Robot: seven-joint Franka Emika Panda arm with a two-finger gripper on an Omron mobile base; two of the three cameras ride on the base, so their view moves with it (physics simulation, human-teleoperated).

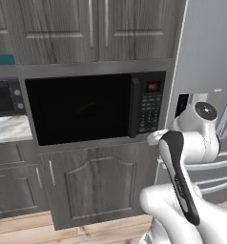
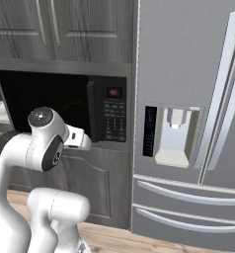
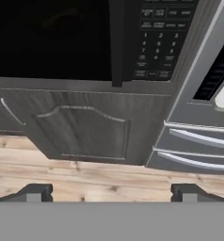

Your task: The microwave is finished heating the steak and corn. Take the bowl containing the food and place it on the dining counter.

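The microwave [image 1: 82, 107] is built into the grey cabinets, its dark glass door shut. Its button panel [image 1: 151, 112] with a small red display sits on the right. It also appears in the right base view [image 2: 65, 104] and at the top of the hand view [image 3: 52, 37]. Only a faint dim shape shows through the glass, so the bowl, steak and corn are hidden. The dining counter is out of view. My gripper [image 3: 111, 193] is open with nothing between its fingertips [image 3: 36, 192]. It hangs back from the microwave, looking at the cabinet door below it.
A steel fridge [image 2: 188, 74] with a water dispenser [image 2: 173, 136] stands right of the microwave. A grey cabinet door [image 1: 96, 186] is under the microwave. At far left are a smaller oven [image 1: 5, 97] and a marble top [image 1: 8, 127]. The floor [image 3: 85, 176] is wooden.
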